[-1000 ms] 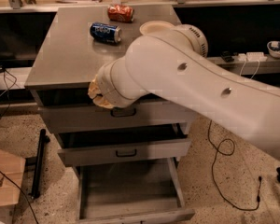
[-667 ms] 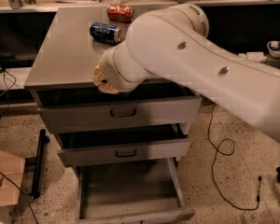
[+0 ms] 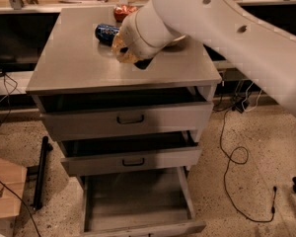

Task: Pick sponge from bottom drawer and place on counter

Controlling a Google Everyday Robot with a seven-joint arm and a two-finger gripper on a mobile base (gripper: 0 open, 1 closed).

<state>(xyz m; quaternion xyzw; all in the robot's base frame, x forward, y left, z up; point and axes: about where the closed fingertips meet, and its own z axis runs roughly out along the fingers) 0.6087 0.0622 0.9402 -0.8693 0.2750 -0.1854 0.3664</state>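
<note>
The bottom drawer stands pulled out. Over the counter, the arm mostly hides the end effector, so its grip cannot be told. The dark sponge peeks out beneath it. Behind, a blue can is half covered.

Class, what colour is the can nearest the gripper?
Blue can, camera view; gripper over the counter beside it.
</note>
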